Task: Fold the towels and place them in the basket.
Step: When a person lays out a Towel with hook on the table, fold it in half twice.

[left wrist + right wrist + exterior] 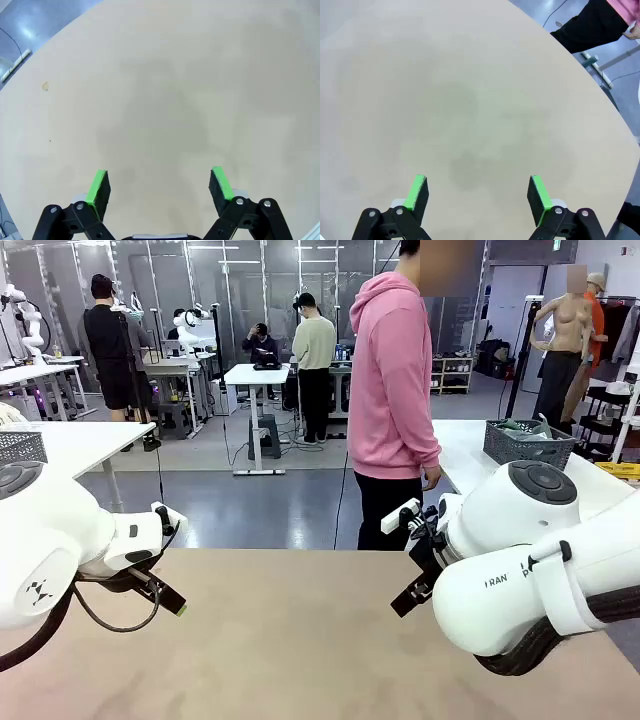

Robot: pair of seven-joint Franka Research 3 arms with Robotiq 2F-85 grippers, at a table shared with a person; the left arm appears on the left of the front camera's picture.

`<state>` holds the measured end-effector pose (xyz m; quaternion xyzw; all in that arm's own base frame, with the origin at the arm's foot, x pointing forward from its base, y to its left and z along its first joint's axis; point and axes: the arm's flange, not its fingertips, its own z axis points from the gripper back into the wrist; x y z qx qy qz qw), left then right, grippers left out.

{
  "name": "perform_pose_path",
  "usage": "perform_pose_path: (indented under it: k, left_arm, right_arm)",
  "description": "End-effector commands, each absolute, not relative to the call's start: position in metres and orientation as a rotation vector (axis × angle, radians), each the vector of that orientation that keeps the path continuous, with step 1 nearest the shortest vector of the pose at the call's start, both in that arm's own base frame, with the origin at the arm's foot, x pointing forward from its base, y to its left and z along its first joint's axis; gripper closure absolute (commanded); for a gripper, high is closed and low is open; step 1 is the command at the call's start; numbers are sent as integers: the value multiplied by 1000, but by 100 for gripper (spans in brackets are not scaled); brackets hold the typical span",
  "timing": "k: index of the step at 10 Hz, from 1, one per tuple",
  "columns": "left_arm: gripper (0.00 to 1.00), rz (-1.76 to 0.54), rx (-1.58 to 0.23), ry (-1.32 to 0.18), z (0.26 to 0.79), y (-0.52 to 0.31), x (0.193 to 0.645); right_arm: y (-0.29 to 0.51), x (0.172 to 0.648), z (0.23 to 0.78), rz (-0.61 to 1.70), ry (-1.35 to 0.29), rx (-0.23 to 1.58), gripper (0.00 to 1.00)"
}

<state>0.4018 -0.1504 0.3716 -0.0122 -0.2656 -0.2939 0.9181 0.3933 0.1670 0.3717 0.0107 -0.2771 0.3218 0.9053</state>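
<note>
Wide apart and holding nothing, the left jaws and the right jaws hang their green pads over the bare tan table in the wrist views, while the front view adds a person in pink at the far edge and, on a white side table beyond, the dark mesh basket with pale cloth inside.

Black letters "FRAN" on the white shell of the right arm, remainder cut off, nothing else legible

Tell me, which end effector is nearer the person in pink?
Right. The right end effector hangs near the table's middle, just before the person; the left end effector over its left side, farther off.
</note>
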Motion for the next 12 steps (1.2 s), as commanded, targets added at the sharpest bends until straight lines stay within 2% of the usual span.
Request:
perform_pose_path:
  k: [1,11,12]
  left_arm:
    - [0,-605,-25,-546,372,-151,402]
    - [0,-606,-25,-546,372,-151,402]
    - [0,-583,8,-576,411,-157,404]
  right_arm:
    - [167,393,372,665,-572,22,0]
    - [167,393,372,667,-573,21,0]
    - [167,394,409,680,-622,68,0]
